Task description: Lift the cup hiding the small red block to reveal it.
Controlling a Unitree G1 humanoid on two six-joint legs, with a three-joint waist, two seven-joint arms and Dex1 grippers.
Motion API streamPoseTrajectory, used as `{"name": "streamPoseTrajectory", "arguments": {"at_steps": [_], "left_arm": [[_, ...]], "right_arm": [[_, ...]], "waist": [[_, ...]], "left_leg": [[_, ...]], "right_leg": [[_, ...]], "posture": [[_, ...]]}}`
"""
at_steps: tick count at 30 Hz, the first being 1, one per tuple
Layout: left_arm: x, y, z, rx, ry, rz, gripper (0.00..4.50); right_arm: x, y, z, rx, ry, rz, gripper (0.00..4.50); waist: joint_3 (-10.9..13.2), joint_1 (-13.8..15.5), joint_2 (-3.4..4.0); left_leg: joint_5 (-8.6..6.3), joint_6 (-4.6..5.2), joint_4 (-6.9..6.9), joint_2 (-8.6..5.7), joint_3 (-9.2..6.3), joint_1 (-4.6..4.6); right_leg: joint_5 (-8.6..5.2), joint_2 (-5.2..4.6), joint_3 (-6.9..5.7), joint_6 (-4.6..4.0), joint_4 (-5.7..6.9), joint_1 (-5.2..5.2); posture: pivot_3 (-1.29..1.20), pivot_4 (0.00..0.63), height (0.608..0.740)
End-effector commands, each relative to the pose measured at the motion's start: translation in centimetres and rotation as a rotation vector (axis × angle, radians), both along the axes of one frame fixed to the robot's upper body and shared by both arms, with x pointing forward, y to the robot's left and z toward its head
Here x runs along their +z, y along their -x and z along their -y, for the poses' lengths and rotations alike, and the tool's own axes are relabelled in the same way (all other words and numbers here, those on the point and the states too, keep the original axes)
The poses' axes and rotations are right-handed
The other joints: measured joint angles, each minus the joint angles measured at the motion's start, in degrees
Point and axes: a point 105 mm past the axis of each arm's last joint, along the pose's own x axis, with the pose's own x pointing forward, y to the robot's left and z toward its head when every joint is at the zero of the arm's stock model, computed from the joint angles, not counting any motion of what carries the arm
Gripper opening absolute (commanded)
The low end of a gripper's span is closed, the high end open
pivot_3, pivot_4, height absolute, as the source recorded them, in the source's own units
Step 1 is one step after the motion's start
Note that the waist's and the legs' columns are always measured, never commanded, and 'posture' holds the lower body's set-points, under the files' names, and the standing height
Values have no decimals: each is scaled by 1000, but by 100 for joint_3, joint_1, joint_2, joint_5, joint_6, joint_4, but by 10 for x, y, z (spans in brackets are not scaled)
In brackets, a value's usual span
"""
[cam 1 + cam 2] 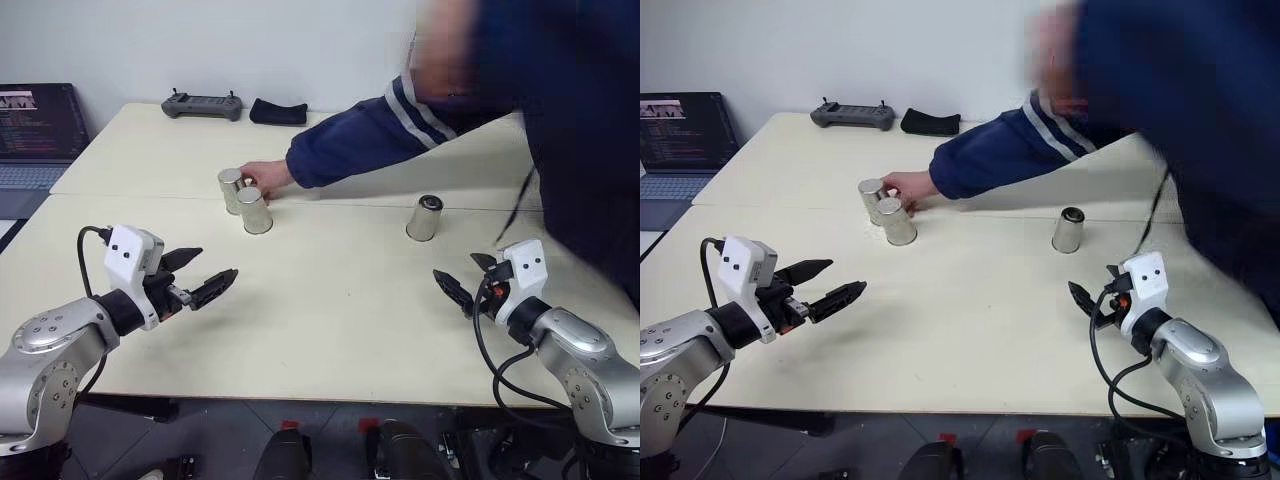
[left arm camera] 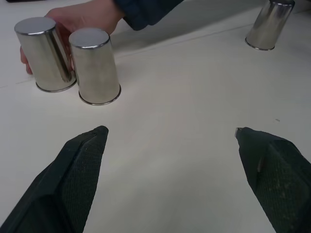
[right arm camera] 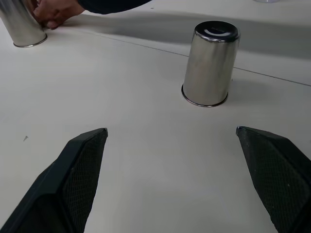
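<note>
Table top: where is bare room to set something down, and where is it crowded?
The table is bare between the left gripper and right gripper, up to the lone cup. Crowded where the person's hand touches the two cups.

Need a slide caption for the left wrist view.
Open left gripper faces three upturned cups while a hand touches one.
</note>
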Motion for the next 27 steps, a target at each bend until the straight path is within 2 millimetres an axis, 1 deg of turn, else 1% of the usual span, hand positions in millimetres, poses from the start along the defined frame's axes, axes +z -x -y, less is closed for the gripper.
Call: {"name": "streamPoseTrajectory", "arguments": {"at_steps": [1,27], "left_arm": [[15,0,1,-5,-20,71,4479],[16,-4,1,8,-28,83,4479]], "right_arm": [[15,1,-3,14,-6,64,4500],[13,0,-1,4,-4,66,4500]], "waist": [[0,0,0],[0,0,0]], "left_leg": [[0,0,0,0,0,0],[0,0,0,0,0,0]], "right_leg": [[0,0,0,0,0,0],[0,0,0,0,1,0]], "posture": [[0,150,740],[0,150,740]]}}
